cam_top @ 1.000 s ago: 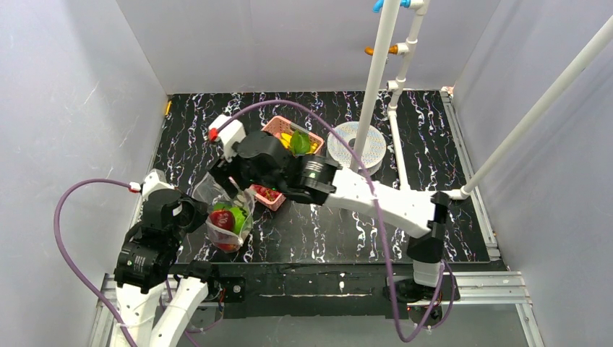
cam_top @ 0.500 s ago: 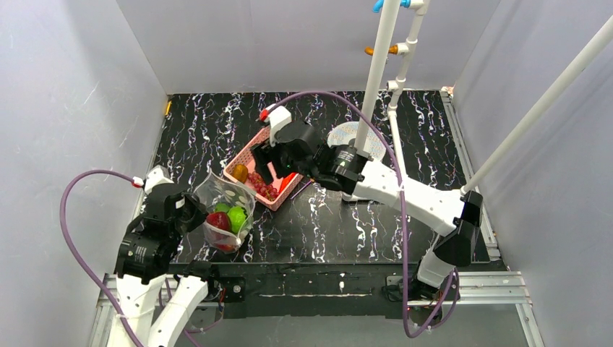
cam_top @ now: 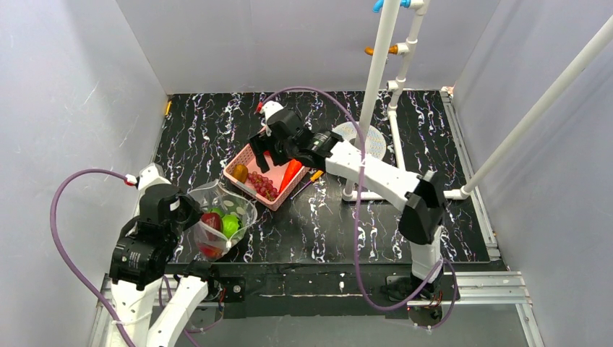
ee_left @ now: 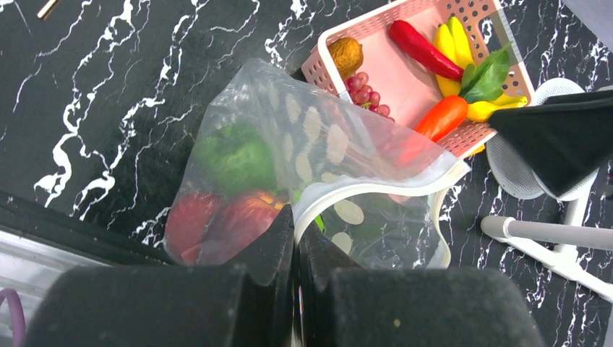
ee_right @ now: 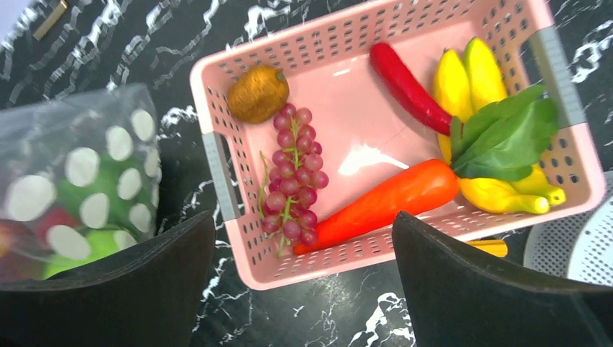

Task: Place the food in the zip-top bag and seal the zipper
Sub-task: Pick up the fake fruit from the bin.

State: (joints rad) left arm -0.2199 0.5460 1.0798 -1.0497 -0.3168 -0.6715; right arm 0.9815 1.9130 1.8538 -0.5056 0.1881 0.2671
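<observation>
The clear dotted zip-top bag [cam_top: 220, 217] sits at the near left, mouth open, with a red apple [cam_top: 211, 220] and a green piece [cam_top: 230, 224] inside. My left gripper [ee_left: 296, 233] is shut on the bag's mouth edge, right at the white zipper strip [ee_left: 376, 189]. My right gripper [ee_right: 303, 224] hangs open and holds nothing above the pink basket [ee_right: 311, 40]. Food in the basket: a brown-orange fruit [ee_right: 258, 94], purple grapes [ee_right: 293, 173], a carrot [ee_right: 390, 202], a red chili [ee_right: 408, 87], yellow pieces [ee_right: 473, 79] and a green leaf [ee_right: 506, 141].
An orange-handled screwdriver [cam_top: 316, 176] lies just right of the basket [cam_top: 269, 202]. A white perforated disc [cam_top: 370, 141] and a white pipe stand [cam_top: 376, 87] are behind it. Grey walls close in the black marbled table [cam_top: 347, 224] on three sides.
My right gripper has pulled back from over the bag to above the basket and its fingers have spread wider. The left gripper keeps its hold and the bag's mouth has shifted slightly left.
</observation>
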